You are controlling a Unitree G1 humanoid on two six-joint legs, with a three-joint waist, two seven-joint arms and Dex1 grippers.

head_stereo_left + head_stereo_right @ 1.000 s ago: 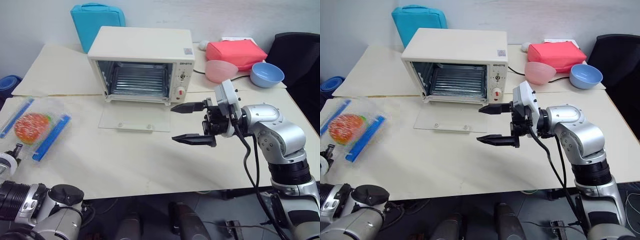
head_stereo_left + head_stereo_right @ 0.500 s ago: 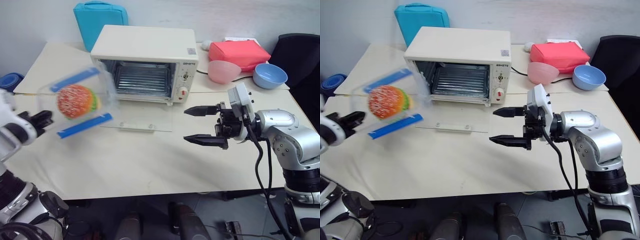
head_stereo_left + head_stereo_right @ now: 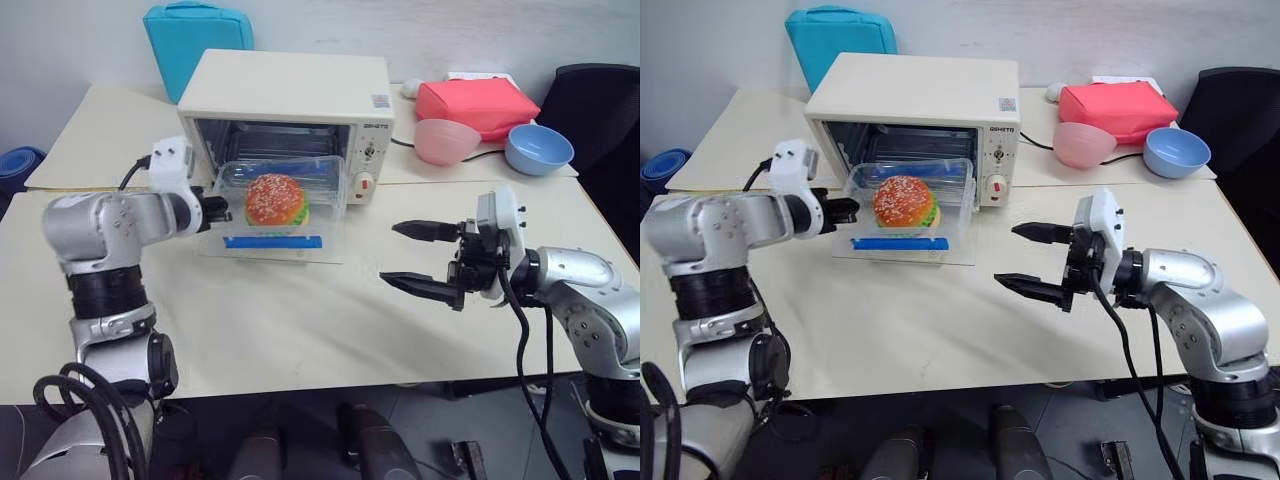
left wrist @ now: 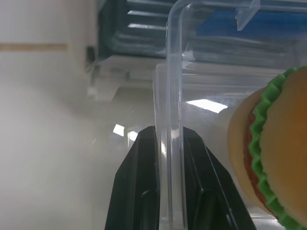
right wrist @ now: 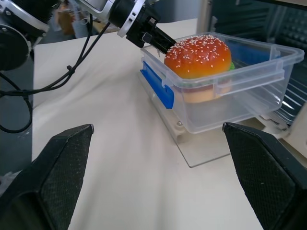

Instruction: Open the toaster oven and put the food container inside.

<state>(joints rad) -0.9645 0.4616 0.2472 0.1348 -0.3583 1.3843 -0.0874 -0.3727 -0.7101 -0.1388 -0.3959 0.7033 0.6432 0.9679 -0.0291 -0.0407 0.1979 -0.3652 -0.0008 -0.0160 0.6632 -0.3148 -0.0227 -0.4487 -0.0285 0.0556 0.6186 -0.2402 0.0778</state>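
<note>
- The toaster oven [image 3: 290,120] sits on the surface [image 3: 250,320] with its glass door [image 3: 275,240] folded down flat in front of it and the wire rack [image 3: 275,150] showing in the open mouth.
- The food container [image 3: 285,205] hangs just in front of that mouth, above the lowered door, with the toy burger [image 3: 275,200] inside it and a blue clip [image 3: 272,242] along its near side.
- The left hand [image 3: 213,212] comes at the container from the side away from the oven's knobs and is clenched on the container's end wall.
- The left wrist view gives what the head views cannot: the two black fingers [image 4: 139,191] pinch the clear wall of the container between them, rim upward, with the burger's green lettuce edge just beyond.
- The right wrist view looks across the surface at the container's blue clip and sesame bun, and shows the left hand meeting the far corner of the box.
- The right hand [image 3: 420,262] hovers over the surface, in front of the oven's knob side and well apart from the container, its fingers spread wide and holding nothing.
- Beyond the oven's knob side lie a pink bowl [image 3: 442,140], a blue bowl [image 3: 538,148] and a red pouch [image 3: 475,105]; a blue bag [image 3: 190,40] stands behind the oven.
</note>
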